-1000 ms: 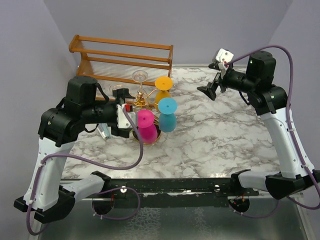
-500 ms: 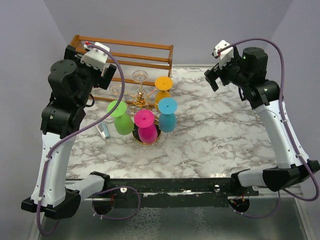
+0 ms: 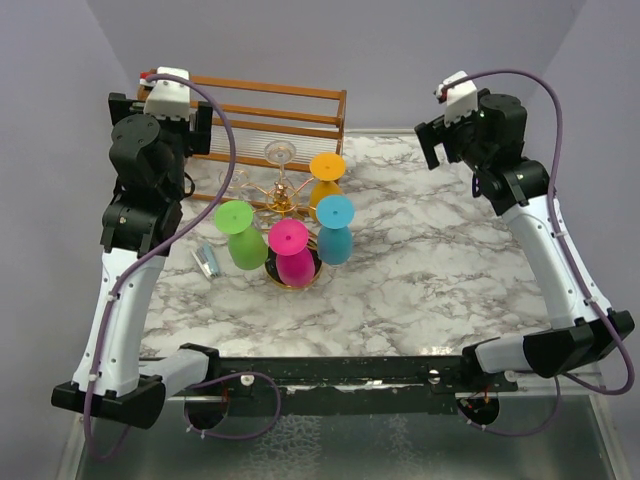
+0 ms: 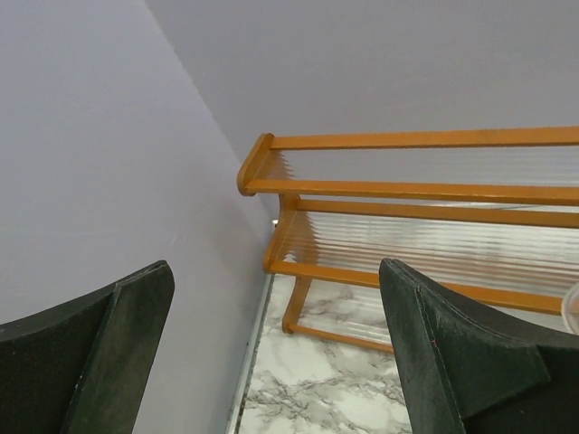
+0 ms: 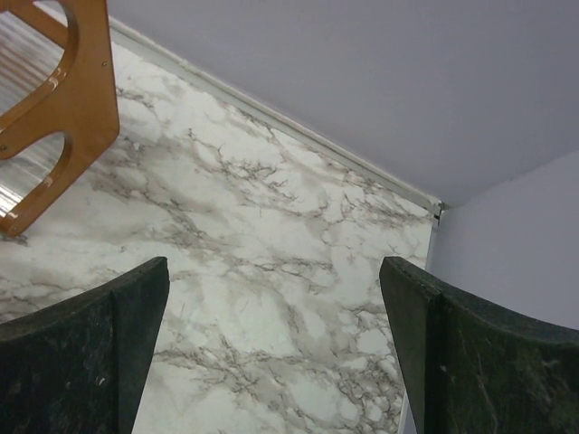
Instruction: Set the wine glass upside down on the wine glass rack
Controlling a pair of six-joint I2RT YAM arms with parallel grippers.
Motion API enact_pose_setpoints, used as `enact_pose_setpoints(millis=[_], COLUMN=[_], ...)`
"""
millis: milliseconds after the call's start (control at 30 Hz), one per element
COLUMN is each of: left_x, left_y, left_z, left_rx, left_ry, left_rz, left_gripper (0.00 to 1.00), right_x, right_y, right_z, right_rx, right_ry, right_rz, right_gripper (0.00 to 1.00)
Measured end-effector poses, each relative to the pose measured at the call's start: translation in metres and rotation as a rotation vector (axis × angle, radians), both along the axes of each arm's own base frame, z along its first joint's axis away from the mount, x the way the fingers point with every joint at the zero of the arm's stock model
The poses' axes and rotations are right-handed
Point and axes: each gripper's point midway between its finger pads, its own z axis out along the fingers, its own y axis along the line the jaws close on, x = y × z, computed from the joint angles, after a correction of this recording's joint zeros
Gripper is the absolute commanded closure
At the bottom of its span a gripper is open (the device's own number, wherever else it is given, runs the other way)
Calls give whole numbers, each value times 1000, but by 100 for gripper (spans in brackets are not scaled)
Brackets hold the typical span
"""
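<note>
Both arms have pulled away from the wine glass rack within the last second. The left arm, which was bent low against the rack's left side, now stands tall behind and to the left of it, and the right arm has drawn back, well off to the rack's right. With the left arm gone, a green wine glass shows on the rack's near-left side, foot uppermost and bowl down, next to a pink glass, a blue glass and an orange glass hung the same way. I take the green one for the task's glass, and from its pose the placing looks done, with the arms retreating. The left gripper has its jaws spread wide with nothing between them, only the wooden frame behind the rack showing through the gap. The right gripper is equally wide and empty over the bare marble table. Whether the green glass's foot sits properly in a wire loop or merely leans there, the overhead view is too small to tell. The rack's base is mostly hidden under the pink glass, and the clear glasses on the rack's far side are faint. A small silvery object on the table just left of the rack cannot be identified. Neither wrist camera sees the rack.
</note>
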Motion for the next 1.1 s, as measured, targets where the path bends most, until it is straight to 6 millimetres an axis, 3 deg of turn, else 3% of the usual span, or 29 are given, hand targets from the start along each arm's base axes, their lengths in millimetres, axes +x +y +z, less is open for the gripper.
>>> enact_pose_setpoints(millis=[267,433,600,833,1100], left_x=[3,3,8,8,-10], left_y=[29,38,39,39,41], left_z=[-4,-11,-32,-58,-55], left_rx=[-81,-124,-134,-134,-138], left_ry=[-14,-7,40,104,96], left_rz=[124,150,131,102,90], left_gripper=[1,1,1,1,1], right_x=[1,-13,-34,-59,-71], right_y=[-10,-17,-21,-43,-51], right_z=[25,43,62,71,73], right_rx=[50,74,89,109,146], right_ry=[-135,-197,-236,-238,-235], right_rz=[-70,-86,-56,-33,-8], right_gripper=[0,0,1,0,0])
